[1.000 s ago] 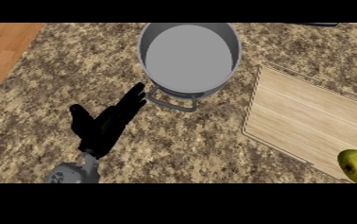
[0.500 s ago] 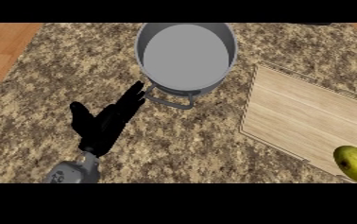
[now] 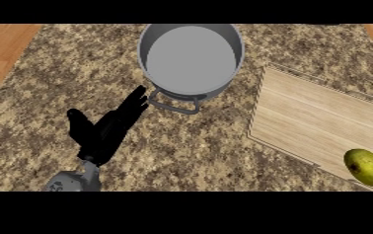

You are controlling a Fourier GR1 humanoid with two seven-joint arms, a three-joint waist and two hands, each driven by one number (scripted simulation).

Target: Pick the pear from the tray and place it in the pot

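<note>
A yellow-green pear [image 3: 360, 165] lies at the near right corner of the wooden tray [image 3: 310, 119], cut by the view's right edge. The grey pot [image 3: 191, 60] stands at the back centre, with nothing inside and one handle facing me. My left hand [image 3: 105, 129] is open at the lower left, fingers straight and pointing toward the pot's handle, a short way from it. My right hand does not show.
The speckled granite counter [image 3: 65, 75] fills the view. A strip of wooden floor [image 3: 13, 40] shows at the far left beyond the counter's edge.
The whole scene has shifted left in the view, so more of the pear shows at the right edge. My left hand keeps its open pose.
</note>
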